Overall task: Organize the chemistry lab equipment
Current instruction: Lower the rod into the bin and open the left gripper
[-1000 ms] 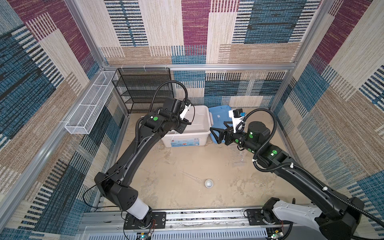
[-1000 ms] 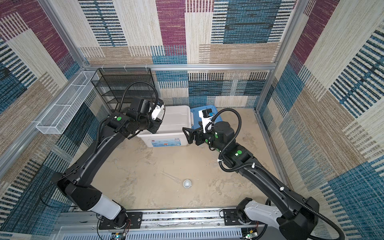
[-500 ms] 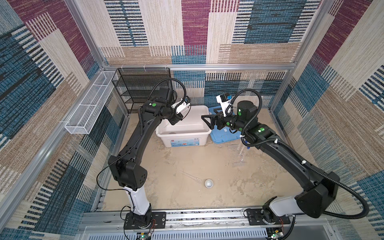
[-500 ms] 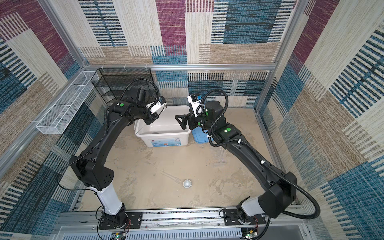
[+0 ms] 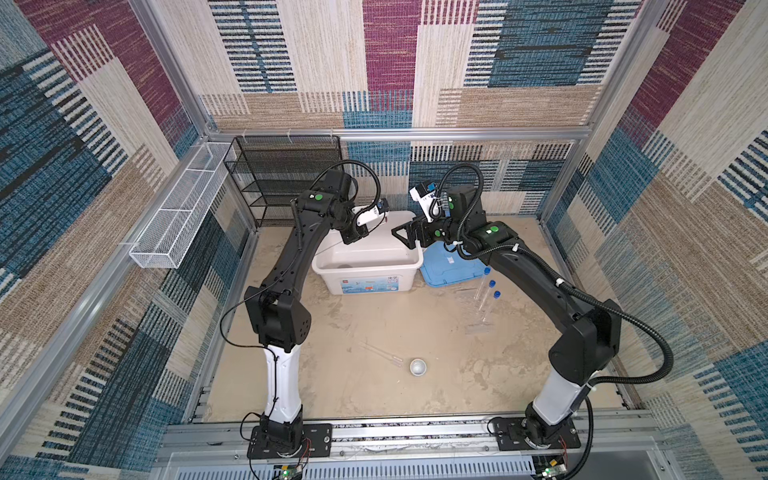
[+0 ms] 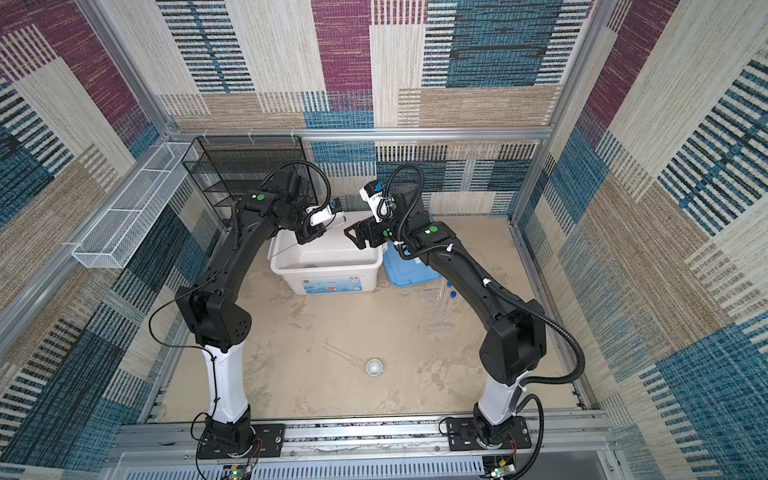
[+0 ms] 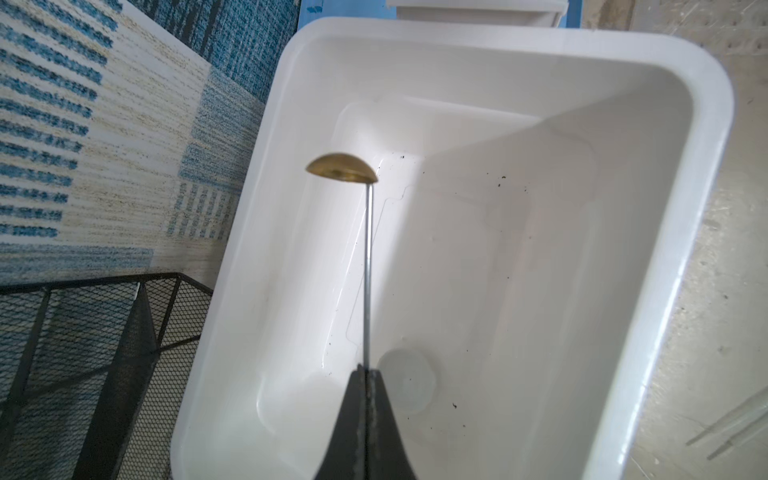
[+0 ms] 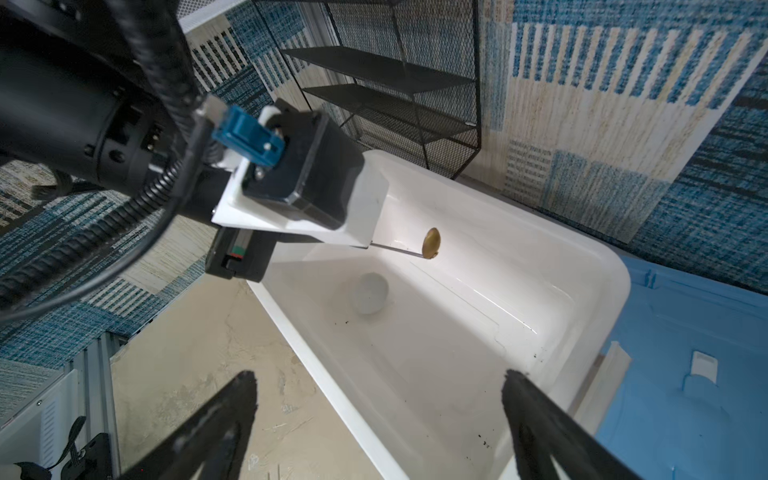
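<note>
1. We see the white bin (image 5: 365, 283) at the 12 o'clock end of the table (image 5: 374, 324), uncovered.
2. Its blue lid (image 5: 449, 266) lies flat at the bin's 3 o'clock, touching it.
3. The right gripper (image 8: 378, 374) hovers over the bin's 2 o'clock corner, jaws spread wide with nothing between them.
4. The left gripper (image 7: 365, 374) is above the bin's 10 o'clock side, clamped tight on the metal rod (image 7: 368, 270).
5. Three blue-capped tubes (image 5: 484, 295) lie side by side at the lid's 5 o'clock.
6. The rod reaches over the bin's interior, and we make out its brass spoon tip (image 8: 431, 243) in the air above the floor.
7. Clear droppers (image 5: 380, 352) lie at the table's 6 o'clock.
8. One white dish (image 7: 409, 380) sits inside the bin; another white dish (image 5: 417, 367) rests just at the droppers' 4 o'clock.
</note>
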Available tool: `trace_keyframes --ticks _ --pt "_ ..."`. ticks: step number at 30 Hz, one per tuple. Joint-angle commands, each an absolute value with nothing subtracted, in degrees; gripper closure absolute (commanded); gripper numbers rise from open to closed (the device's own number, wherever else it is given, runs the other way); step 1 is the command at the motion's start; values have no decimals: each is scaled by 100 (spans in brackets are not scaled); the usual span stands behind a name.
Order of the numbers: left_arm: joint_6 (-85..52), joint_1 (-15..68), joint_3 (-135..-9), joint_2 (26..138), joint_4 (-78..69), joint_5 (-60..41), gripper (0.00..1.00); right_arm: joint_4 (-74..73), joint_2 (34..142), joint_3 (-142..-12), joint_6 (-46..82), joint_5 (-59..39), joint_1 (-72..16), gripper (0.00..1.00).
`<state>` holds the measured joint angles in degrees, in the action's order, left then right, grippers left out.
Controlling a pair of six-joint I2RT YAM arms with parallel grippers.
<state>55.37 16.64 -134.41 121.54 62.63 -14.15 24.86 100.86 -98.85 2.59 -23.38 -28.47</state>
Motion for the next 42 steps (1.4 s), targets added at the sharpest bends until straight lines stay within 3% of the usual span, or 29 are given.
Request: trace_keyframes --ticks 1,32,42 --pt "5956 1721 -13752 12319 6611 -1835 100 2456 10109 -9889 163 -2286 -2796 7" --pt "6418 2127 -13369 13579 6671 -1899 100 1751 9681 -8728 -805 -2639 -2531 12" --pt "6293 2126 -13454 13926 6671 -1986 100 1688 9756 -8664 -816 -2194 -2658 10"
